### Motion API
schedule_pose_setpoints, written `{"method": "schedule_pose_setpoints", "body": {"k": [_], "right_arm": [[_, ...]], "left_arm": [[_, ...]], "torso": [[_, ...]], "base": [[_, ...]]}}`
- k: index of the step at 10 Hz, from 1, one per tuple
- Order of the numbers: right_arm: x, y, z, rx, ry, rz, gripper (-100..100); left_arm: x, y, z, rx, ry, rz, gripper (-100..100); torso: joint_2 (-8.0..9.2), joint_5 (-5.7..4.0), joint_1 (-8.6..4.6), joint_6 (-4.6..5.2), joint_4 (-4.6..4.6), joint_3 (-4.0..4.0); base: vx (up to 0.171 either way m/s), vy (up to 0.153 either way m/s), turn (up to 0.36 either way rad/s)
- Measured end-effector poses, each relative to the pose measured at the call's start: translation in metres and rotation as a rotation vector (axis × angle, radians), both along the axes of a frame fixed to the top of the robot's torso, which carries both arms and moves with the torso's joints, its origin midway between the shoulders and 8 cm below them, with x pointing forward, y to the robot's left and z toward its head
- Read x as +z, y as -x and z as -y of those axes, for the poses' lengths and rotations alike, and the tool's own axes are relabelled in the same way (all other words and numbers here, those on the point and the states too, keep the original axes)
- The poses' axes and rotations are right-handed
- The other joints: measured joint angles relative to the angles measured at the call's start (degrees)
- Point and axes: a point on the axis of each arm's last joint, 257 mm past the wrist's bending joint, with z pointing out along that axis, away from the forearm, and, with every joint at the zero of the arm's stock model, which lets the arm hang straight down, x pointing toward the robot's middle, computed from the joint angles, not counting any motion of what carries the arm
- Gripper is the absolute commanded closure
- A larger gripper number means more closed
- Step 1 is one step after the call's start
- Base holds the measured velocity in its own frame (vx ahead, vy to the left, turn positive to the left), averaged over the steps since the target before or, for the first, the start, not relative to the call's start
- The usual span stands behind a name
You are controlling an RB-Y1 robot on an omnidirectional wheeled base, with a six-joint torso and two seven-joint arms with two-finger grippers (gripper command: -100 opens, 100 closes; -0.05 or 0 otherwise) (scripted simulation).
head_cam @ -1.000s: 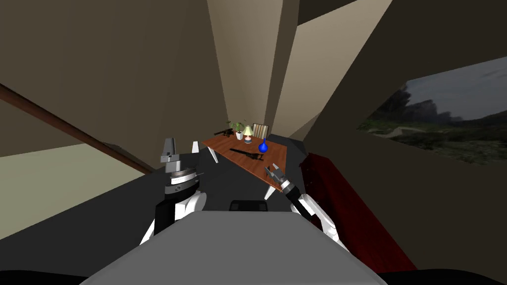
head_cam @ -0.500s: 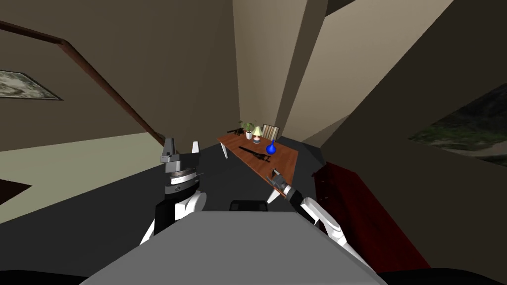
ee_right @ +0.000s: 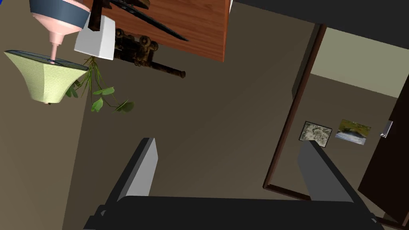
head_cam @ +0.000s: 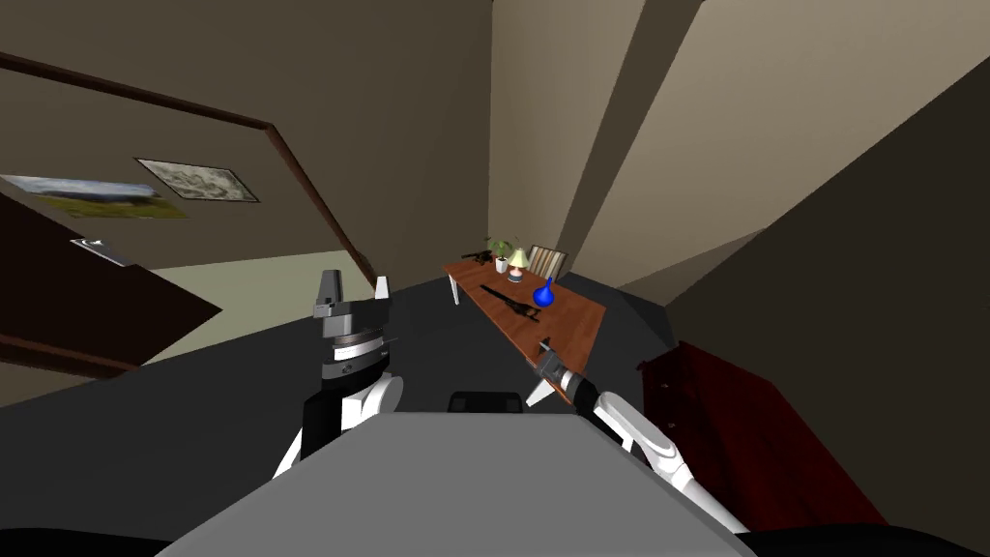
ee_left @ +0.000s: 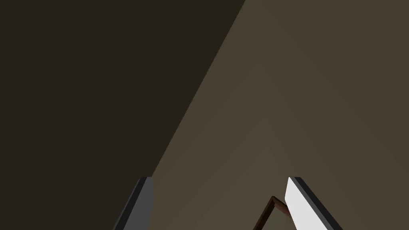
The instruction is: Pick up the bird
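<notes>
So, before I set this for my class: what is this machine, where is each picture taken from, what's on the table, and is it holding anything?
This is a two-armed robot in a simulated house. The head view looks down and forward from a camera on its head. The other two views come from cameras on its hands, each looking along that arm's end effector, the two-fingered grasping part. The left end effector points upward in front of the robot. The right end effector reaches toward a wooden table. On the table stand a blue vase, a lamp and a potted plant. A dark slender thing also lies there; it may be the bird, but I cannot tell. Both end effectors are open and hold nothing.
</notes>
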Motion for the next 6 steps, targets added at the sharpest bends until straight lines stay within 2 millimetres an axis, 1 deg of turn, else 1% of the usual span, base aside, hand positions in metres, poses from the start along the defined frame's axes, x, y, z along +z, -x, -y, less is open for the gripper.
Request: {"method": "schedule_pose_setpoints", "body": {"k": [1,2,3,4,5,6], "right_arm": [[-0.020,0.009,0.013,0.016,0.074,-0.018,-100],[-0.024,0.012,0.021,0.031,0.121,-0.021,-100],[-0.036,0.021,0.034,0.042,0.178,-0.034,-100],[-0.049,0.031,0.048,0.062,0.248,-0.050,-100],[-0.054,0.035,0.056,0.073,0.289,-0.055,-100],[-0.059,0.045,0.065,0.092,0.344,-0.065,-100]], "left_arm": [[0.000,0.000,0.000,0.000,0.000,0.000,0],[0.000,0.000,0.000,0.000,0.000,0.000,0],[0.000,0.000,0.000,0.000,0.000,0.000,0],[0.000,0.000,0.000,0.000,0.000,0.000,0],[0.000,0.000,0.000,0.000,0.000,0.000,0],[0.000,0.000,0.000,0.000,0.000,0.000,0]], "torso": [[0.00,-0.01,-0.04,-0.02,0.00,0.00],[-0.04,0.00,-0.02,0.03,0.00,-0.02],[-0.07,0.00,0.00,0.01,-0.01,-0.04],[-0.10,0.00,-0.04,0.00,-0.02,-0.06],[-0.11,-0.01,-0.02,0.05,-0.02,-0.06],[-0.13,0.01,0.00,0.00,-0.02,-0.07]], "base": [[-0.016,-0.043,0.249],[-0.005,-0.036,0.333],[-0.002,-0.048,0.427],[-0.003,-0.045,0.208],[-0.001,-0.035,0.374],[0.000,-0.052,0.411]]}}
